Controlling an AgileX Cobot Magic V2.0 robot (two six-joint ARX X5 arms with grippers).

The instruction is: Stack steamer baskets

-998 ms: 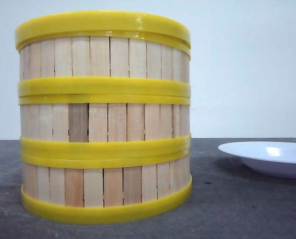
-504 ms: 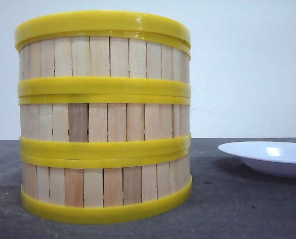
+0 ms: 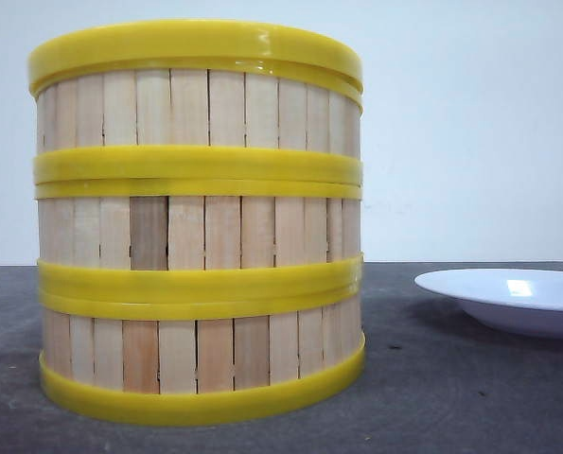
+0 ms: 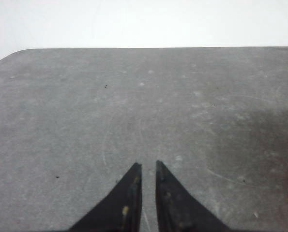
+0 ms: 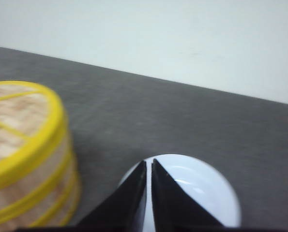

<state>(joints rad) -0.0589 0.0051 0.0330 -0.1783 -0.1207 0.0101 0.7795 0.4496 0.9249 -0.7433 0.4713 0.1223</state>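
Three steamer baskets (image 3: pixel 198 222) stand stacked, judged light, rigid, best gripped at yellow rims; left gripper (image 4: pixel 147 166) and right gripper (image 5: pixel 149 164) nearly closed, empty.

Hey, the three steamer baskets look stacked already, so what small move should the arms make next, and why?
Probably none beyond staying clear. The steamer baskets stand as one three-tier column, rims meeting. The right tool is shut and holds nothing above the white plate; the left tool is nearly shut over bare table. I'd lift the right arm slightly away.
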